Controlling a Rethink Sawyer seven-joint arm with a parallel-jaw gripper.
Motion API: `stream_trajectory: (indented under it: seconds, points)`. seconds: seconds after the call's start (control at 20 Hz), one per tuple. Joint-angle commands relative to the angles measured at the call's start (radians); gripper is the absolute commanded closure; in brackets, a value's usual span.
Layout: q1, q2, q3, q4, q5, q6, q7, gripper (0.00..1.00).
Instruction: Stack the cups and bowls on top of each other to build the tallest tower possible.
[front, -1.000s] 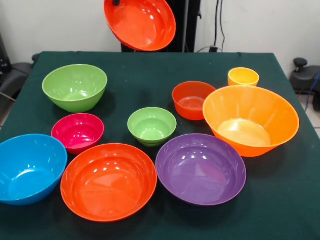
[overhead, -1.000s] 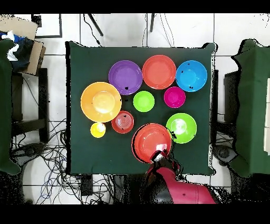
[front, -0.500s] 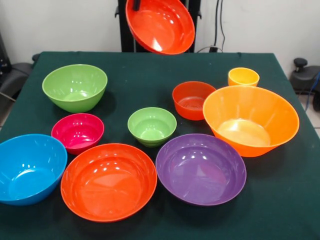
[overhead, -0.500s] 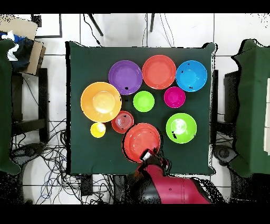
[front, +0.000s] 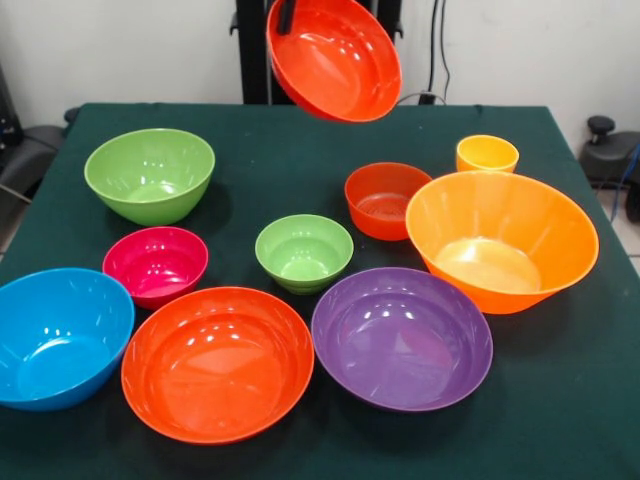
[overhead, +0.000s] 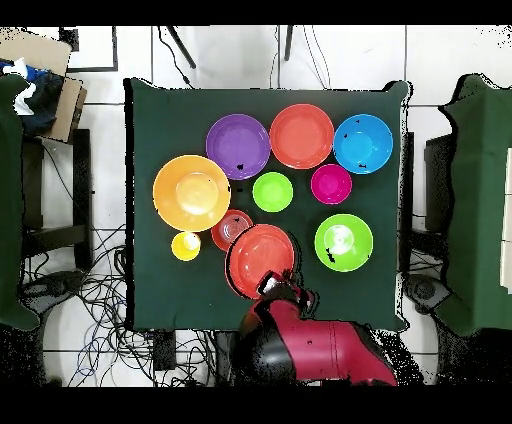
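Front view: dark green cloth-covered table (front: 300, 140) standing before a white wall with hanging cables; a black chair showing at 9 o'clock. Resting on the cloth: large lime green bowl (front: 150, 174), magenta bowl (front: 156, 264), blue bowl (front: 58, 335), wide red-orange bowl (front: 217, 362), purple bowl (front: 402, 337), small lime green bowl (front: 304, 251), small red-orange bowl (front: 385, 199), large orange bowl (front: 501, 239), yellow-orange cup (front: 487, 154). At 12 o'clock, the gripper (front: 286, 16) is pinching the rim of a tilted red-orange bowl (front: 335, 58), which is hanging above the table.

Overhead view: tiled floor (overhead: 230, 55) with tangled cables, a cardboard box (overhead: 45, 80) at 10 o'clock. The red arm (overhead: 320, 348) is reaching in from 6 o'clock; the held bowl is overlapping the small red-orange bowl.
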Motion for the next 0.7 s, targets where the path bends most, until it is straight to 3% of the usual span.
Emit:
stream_trajectory:
  seconds: [0.05, 0.7]
  points:
    - [0.02, 0.092, 0.015, -0.095, -0.001, 0.078, 0.017, 1.0]
    - [-0.042, 0.04, 0.097, -0.13, 0.067, 0.199, -0.062, 1.0]
